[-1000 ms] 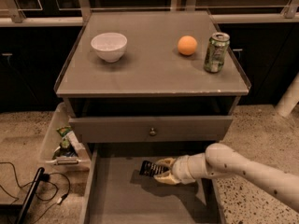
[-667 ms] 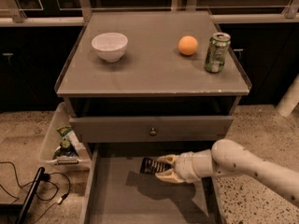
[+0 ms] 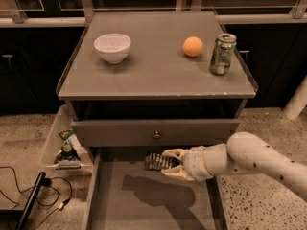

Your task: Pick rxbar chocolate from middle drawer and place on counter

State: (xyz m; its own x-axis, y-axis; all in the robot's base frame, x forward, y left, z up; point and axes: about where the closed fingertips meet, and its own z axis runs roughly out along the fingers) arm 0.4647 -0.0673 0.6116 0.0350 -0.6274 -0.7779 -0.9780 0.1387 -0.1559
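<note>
My arm [image 3: 261, 161] reaches in from the right, gripper [image 3: 169, 163] clenched on the rxbar chocolate [image 3: 154, 161] over the middle drawer [image 3: 144, 205], below the counter [image 3: 158, 78].

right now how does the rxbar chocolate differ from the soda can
The rxbar chocolate is flat and dark; the soda can is a taller green-and-silver cylinder. The rxbar chocolate is held by the gripper over the middle drawer; the soda can stands upright and untouched on the counter. Both are small packaged items.
</note>
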